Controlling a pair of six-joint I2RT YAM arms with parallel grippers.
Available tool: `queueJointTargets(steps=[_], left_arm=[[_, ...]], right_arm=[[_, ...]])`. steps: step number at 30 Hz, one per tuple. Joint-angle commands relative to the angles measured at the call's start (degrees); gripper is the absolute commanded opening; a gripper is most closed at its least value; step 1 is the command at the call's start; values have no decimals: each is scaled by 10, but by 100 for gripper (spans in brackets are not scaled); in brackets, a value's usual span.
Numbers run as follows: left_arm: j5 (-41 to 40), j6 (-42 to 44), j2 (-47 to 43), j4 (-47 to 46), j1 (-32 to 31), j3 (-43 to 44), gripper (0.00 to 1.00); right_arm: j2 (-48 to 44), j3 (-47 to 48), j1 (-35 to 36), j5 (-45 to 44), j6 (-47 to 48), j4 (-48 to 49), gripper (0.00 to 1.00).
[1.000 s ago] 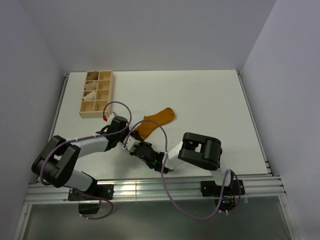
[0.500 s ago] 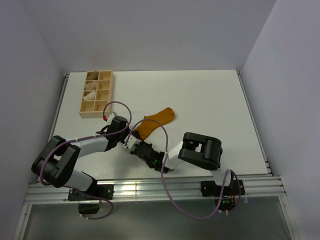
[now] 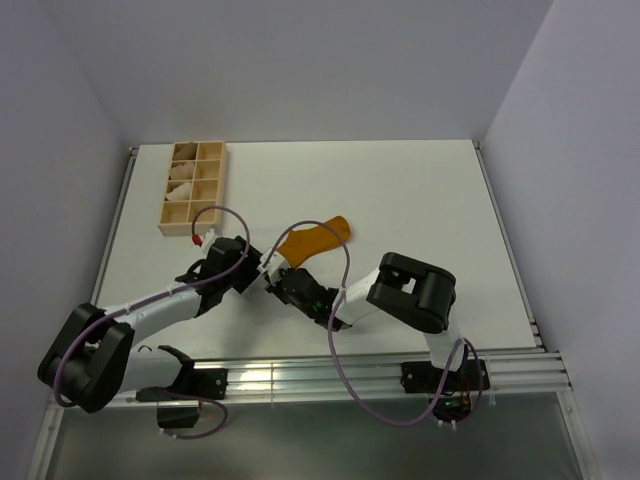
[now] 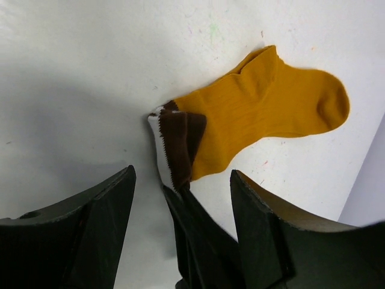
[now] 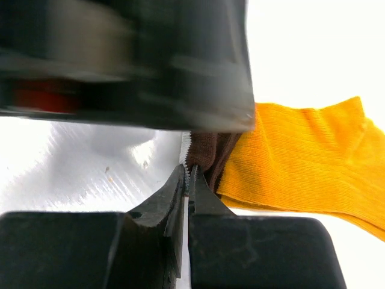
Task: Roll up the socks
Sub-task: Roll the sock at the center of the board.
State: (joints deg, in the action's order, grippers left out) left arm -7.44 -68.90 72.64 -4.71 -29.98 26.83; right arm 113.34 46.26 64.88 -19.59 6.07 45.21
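A mustard-orange sock with a dark brown, white-striped cuff lies flat near the table's middle, toe pointing right. It also shows in the left wrist view, sock, and in the right wrist view, sock. My right gripper is shut on the cuff's edge; its jaws pinch the brown and white fabric at their very tips, right gripper. My left gripper stands open just left of the cuff, its wide fingers on either side of the right gripper's closed fingers, left gripper. It holds nothing.
A wooden compartment tray sits at the back left with pale cream rolled bundles in some cells. The two arms cross closely at the cuff. White tabletop extends to the right and behind the sock.
The left gripper has opened, let go of the cuff and drawn back to the left. The right gripper has shut on the cuff edge. The sock has barely moved.
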Motion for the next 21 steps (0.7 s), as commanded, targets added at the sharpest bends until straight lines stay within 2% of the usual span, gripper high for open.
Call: queueJointTargets(steps=[1, 6, 13, 17, 21], left_arm=[[-37, -15, -43, -7, 5, -18, 70], [-50, -16, -90, -28, 6, -50, 72], [-42, -6, -87, -53, 6, -64, 71], [-33, -3, -64, -71, 6, -66, 71], [-20, 1, -43, -95, 6, -66, 71]], right_arm=[[-7, -20, -27, 80, -77, -67, 0], [-11, -19, -95, 227, -141, -83, 0], [0, -7, -173, 416, -249, -74, 0], [5, -27, -207, 500, -325, 0, 0], [32, -33, -244, 583, -442, 83, 0]])
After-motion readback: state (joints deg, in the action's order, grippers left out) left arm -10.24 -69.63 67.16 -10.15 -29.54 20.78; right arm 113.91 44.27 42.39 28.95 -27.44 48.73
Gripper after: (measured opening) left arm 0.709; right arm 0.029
